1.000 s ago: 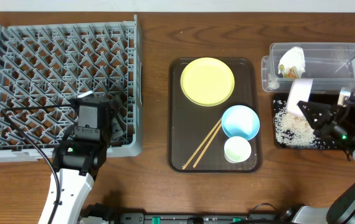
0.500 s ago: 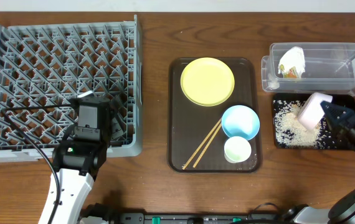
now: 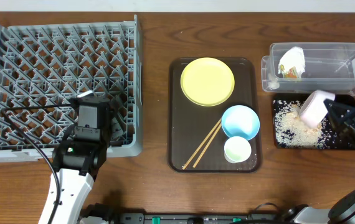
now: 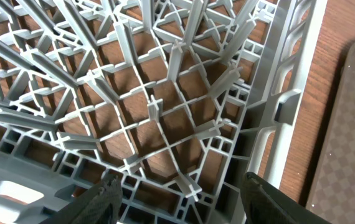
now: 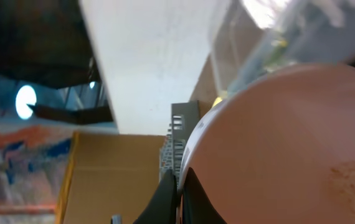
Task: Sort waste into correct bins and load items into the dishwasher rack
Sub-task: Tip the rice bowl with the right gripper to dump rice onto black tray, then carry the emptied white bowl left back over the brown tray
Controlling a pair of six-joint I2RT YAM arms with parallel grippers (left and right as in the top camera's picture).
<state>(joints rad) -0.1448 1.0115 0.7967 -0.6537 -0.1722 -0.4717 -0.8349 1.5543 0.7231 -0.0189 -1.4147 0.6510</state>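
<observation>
Right claw (image 3: 328, 112) pinches the tilted white bowl (image 3: 313, 109) over the black tray (image 3: 334, 144); left claw (image 4: 184, 202) hangs parted above the rack (image 4: 165, 93)

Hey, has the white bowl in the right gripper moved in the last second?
Yes. The white bowl has shifted right above the black tray, farther from the brown serving tray.

Tray (image 3: 180, 127) on table (image 3: 156, 93)
The dark brown tray, rounded at the corners, lies flat mid-table on brown wood grain, long sides running front to back
</observation>
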